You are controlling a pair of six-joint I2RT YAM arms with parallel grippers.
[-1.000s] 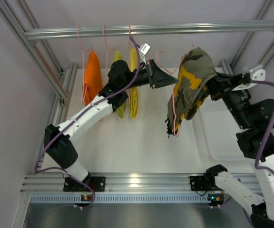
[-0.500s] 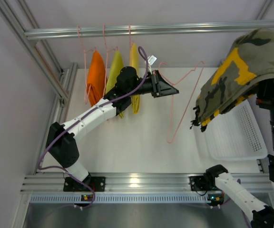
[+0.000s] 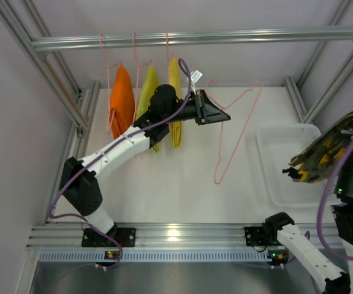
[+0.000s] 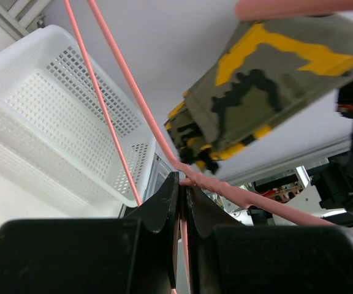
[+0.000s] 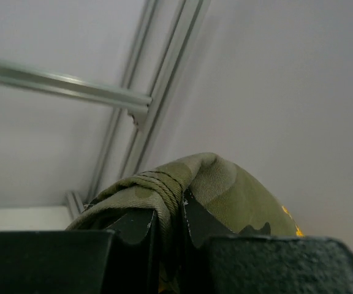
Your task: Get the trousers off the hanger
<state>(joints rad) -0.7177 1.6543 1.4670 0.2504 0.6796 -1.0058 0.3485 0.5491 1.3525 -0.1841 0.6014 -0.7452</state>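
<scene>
Left wrist view: L gripper [image 4: 181,184] fingers pressed tight on the bare hanger [image 4: 138,92] wire, held over the worktop's far middle w/ its long axis running far to near. R gripper [image 5: 171,214] pinches the bunched trousers [image 5: 225,190] at the worktop's right edge, over the basket [image 3: 268,138]. Trousers lie well right of the L fingers, clear of the hanger, so only the R arm has them.

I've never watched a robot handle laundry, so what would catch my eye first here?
Camouflage trousers bunched in the right hand, at the right edge beside the white basket. Mid-scene, the left hand pinches a bare pink hanger that dangles over the table. Behind, three bright garments hang from the rail.
</scene>
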